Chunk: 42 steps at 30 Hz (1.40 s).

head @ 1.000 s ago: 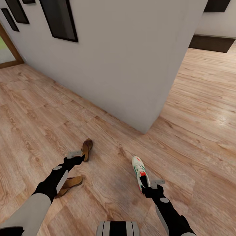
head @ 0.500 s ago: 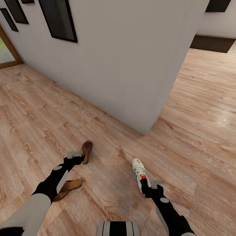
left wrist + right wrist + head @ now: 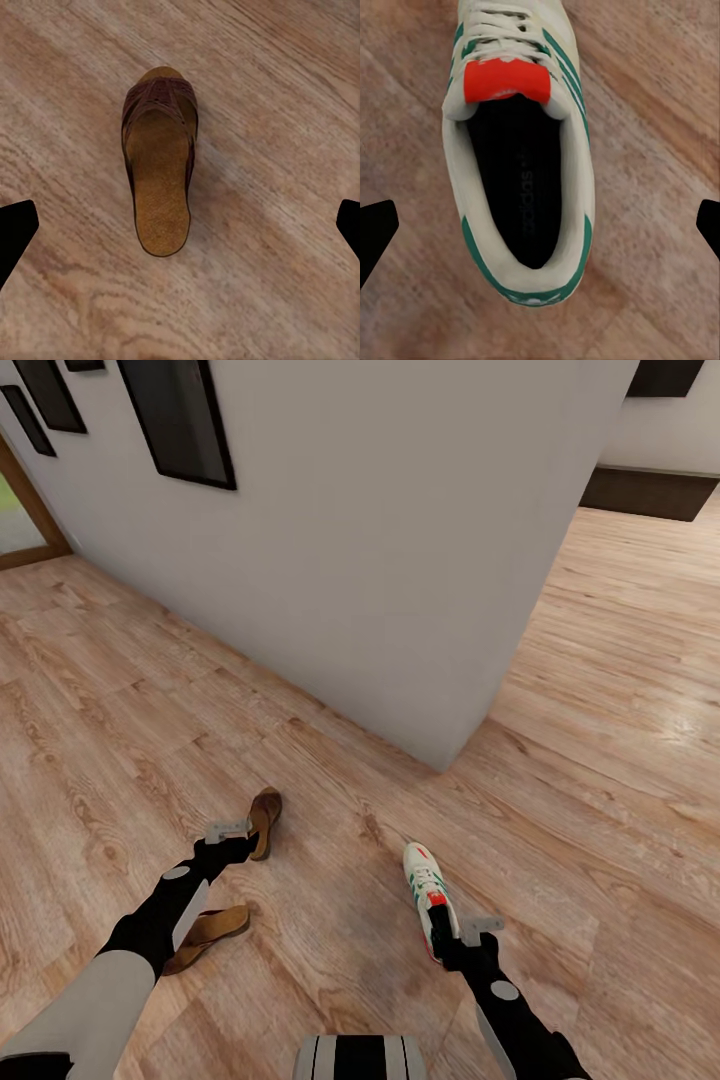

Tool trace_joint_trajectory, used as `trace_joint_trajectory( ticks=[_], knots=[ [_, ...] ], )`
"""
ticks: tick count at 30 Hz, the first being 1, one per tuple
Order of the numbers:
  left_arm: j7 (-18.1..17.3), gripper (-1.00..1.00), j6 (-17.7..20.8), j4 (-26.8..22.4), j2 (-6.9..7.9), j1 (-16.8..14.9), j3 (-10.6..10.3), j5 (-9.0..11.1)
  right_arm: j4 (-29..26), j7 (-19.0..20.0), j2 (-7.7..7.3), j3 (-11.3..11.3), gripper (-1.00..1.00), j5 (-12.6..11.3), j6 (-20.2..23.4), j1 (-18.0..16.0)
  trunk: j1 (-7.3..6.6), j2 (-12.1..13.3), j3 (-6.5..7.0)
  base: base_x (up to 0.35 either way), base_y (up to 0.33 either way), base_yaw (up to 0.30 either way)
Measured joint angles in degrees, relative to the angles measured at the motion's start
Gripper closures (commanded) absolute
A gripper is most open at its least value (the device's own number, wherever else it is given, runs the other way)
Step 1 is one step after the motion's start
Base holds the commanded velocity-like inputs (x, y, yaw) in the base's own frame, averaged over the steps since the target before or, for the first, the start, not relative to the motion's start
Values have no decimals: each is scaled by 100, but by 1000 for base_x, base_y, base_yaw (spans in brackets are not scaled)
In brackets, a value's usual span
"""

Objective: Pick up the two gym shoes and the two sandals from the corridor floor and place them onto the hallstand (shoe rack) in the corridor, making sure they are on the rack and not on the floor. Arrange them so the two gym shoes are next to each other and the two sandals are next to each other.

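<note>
Hovering low over the wood-plank corridor floor (image 3: 600, 660), both black robot arms reach down toward footwear. Three shoes can be counted — two brown sandals and one white gym shoe. The left gripper (image 3: 232, 838) hangs beside the farther sandal (image 3: 264, 820), which lies near the foot of a white wall (image 3: 400, 560); in the left wrist view this sandal (image 3: 159, 169) sits between the widely parted fingertips (image 3: 15, 232), untouched, so the gripper is fully open and holds nothing. The second sandal (image 3: 208, 934) lies closer to the robot, partly hidden under the left forearm. The right gripper (image 3: 462, 935) is over the heel of the gym shoe (image 3: 428, 890), green-striped with a red tongue tab. In the right wrist view the shoe (image 3: 521, 150) lies between spread fingertips (image 3: 376, 229) — open, gripping nothing. Dark picture frames (image 3: 180, 420) hang on the wall.
</note>
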Motion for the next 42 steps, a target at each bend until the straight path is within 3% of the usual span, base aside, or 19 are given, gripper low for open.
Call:
trace_joint_trajectory(
  ticks=[2,7,25,39,42],
  knots=[
    [-1,-100,-5,2,1,0,1,-2,271,-7,-5,-4,-100,0,-457,0,0,0,0,0,0,0],
    [-1,-100,-6,4,-1,0,1,-3,402,-13,-1,-2,-100,1,-686,-2,6,-2,-48,0,0,0],
    [-1,-100,-9,0,1,0,1,-5,443,-15,1,0,-100,-1,-778,-2,52,-27,-592,0,0,0],
    [-1,-100,-9,-73,1,0,1,-10,427,-15,-2,-6,-100,-6,-774,-1,51,-27,-623,0,0,0],
    [-1,-100,-9,-91,1,0,3,-11,426,-15,-1,-4,-100,-7,-774,-3,60,-31,-689,0,0,0]
  ],
)
